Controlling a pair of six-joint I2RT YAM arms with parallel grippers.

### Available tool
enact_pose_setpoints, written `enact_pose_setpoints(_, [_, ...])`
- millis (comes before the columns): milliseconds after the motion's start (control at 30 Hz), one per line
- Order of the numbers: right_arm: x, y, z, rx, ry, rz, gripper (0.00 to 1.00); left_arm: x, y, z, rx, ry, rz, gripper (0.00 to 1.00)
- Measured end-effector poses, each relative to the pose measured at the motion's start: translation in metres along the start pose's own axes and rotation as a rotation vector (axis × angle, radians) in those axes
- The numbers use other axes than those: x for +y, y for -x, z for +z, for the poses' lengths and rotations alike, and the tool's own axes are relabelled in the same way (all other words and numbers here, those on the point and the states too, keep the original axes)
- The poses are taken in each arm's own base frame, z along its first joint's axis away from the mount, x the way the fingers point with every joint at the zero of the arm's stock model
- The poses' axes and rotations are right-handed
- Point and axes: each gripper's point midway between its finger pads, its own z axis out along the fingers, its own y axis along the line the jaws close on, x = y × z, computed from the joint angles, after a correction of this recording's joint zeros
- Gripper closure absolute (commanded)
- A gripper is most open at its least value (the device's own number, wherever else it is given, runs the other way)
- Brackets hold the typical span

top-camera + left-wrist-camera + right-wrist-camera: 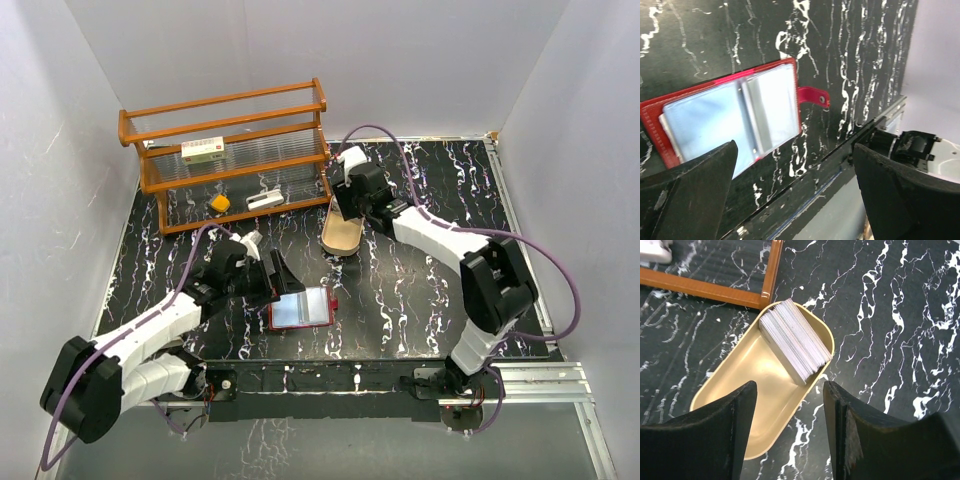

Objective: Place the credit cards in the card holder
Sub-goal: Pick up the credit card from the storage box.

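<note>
While the card holder (pixel 300 308) lies spread open: it rests flat on the counter (pixel 420 290) near the front edge, a little left of centre, with its pale pockets facing up and its snap tab (pixel 815 96) pointing away from the fold. Nothing pins it down, so a card pushed in at a slant would likely shove it along instead of entering a pocket.
Credit cards (pixel 795 340): a tight, leaning stack at one end of the tan tray (pixel 740 375), far of centre, well apart from the holder and just beside the right end of the wooden rack (pixel 715 290).
Right pincer (pixel 790 385): released, jaws apart with nothing between them, hanging over the tray close to the stack.
Left pincer (pixel 795 147): released, jaws spread wide and empty, hanging just left of the holder.
Risk at the pick: the cards are thin and packed close, so the jaws could pinch several at once, or knock the stack over and fan it out.
Risk from the tray: its wall may block a finger, and a shallow tray could drag or tip under a sideways nudge.
Risk at the pocket: the pockets lie flat shut, so a card's edge may catch on the lip and flex. Whether any pocket is already filled cannot be told.
</note>
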Motion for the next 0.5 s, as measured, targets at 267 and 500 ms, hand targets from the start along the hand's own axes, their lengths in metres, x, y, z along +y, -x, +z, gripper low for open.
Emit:
enact_pose_setpoints(267, [0.002, -0.017, 0.037, 0.075, 0.020, -0.190, 0.41, 0.019, 0.000, -0.021, -0.044, 0.117, 0.048, 0.01])
enact_pose_setpoints(500, [0.003, -0.037, 0.054, 0.141, 0.039, -0.294, 0.39, 0.025, 0.001, -0.034, -0.083, 0.157, 0.061, 0.01])
